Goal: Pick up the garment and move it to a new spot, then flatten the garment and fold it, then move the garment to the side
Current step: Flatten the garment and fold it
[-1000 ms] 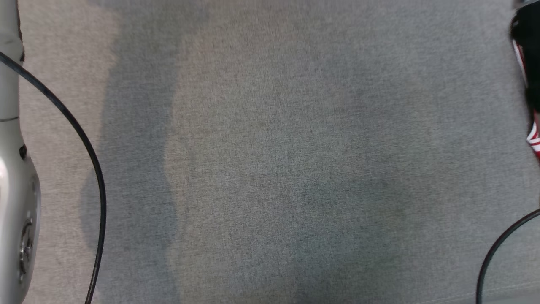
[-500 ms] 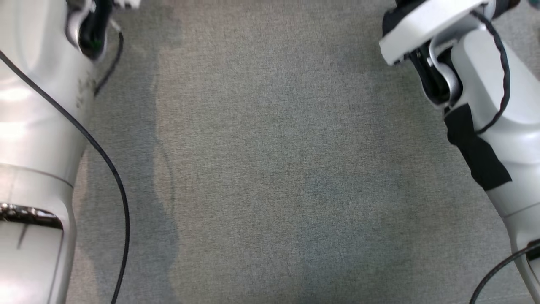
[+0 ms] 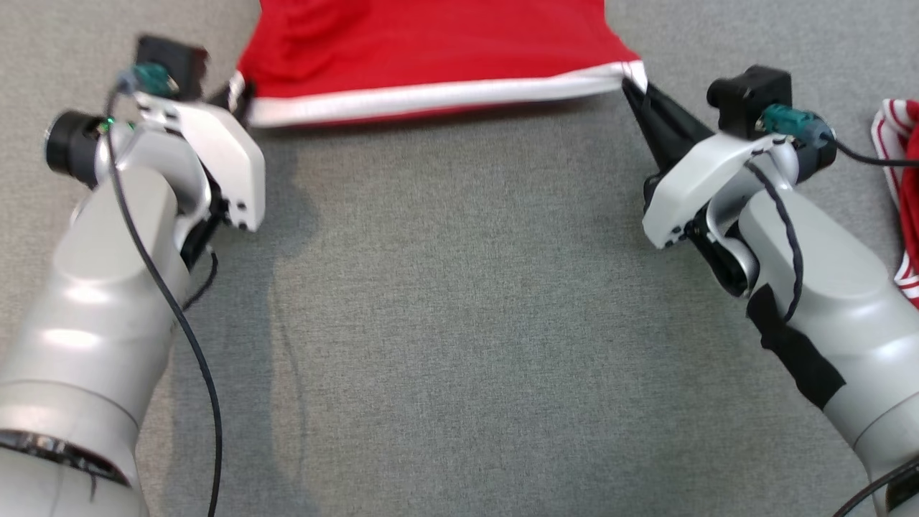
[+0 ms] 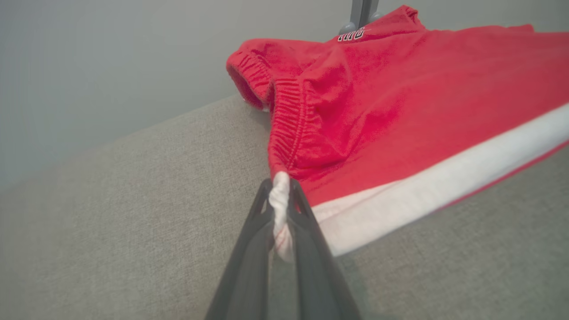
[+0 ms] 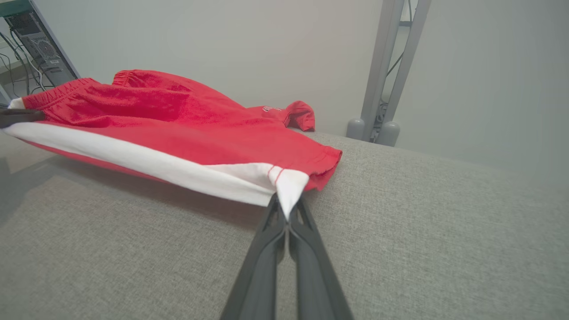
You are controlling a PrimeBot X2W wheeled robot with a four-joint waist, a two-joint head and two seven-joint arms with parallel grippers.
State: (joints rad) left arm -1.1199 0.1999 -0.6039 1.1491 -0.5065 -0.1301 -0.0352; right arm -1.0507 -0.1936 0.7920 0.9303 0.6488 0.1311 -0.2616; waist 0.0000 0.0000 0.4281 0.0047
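The red shorts (image 3: pixel 431 43) lie at the far side of the grey counter (image 3: pixel 459 323). Their white-striped edge is stretched taut and lifted a little between both hands. The left hand (image 4: pixel 281 200) is clenched on the waistband corner of that edge, and the right hand (image 5: pixel 288 213) is pinched tight on the leg-hem corner. To flatten well, I judge both should draw toward the robot level and at equal pace, holding tension so the cloth drags smooth, then lower together. Steer clear of the striped cloth (image 3: pixel 906 194) at the right.
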